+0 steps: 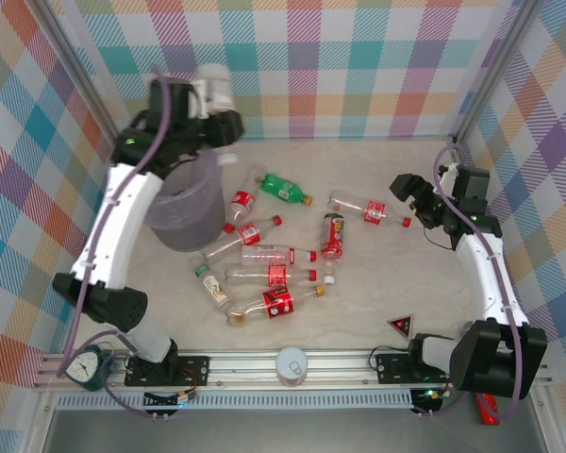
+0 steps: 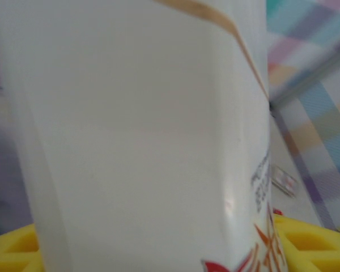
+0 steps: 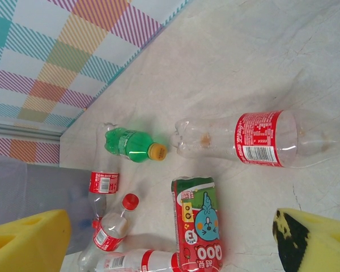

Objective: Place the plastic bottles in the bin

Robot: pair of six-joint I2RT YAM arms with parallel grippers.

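Plastic bottles [image 1: 269,278], mostly clear with red labels, are pictured lying on their sides across the pale marbled tabletop [image 1: 377,293], clustered just right of the round translucent pale-purple plastic bin [image 1: 181,228], which is stood towards the back left. A white opaque plastic bottle [image 1: 214,88] is held raised by the left fingers [image 2: 311,241], beyond the bin's far rim in the overhead view and close to the checked back wall [image 1: 358,66]. In the left wrist view its pale body [image 2: 136,141] is clamped between the yellow pads. The right fingers [image 3: 28,241] are spread wide with nothing gripped, and are poised just right of a clear plastic bottle with a red label and red cap [image 1: 368,209] [image 3: 260,139]. A green plastic bottle with a yellow cap [image 1: 285,189] [image 3: 127,144] is seen nearer the back wall. A short bottle wrapped in a green-and-red cartoon label [image 1: 332,236] [image 3: 198,224] is laid between the red-labelled bottle and the main cluster.
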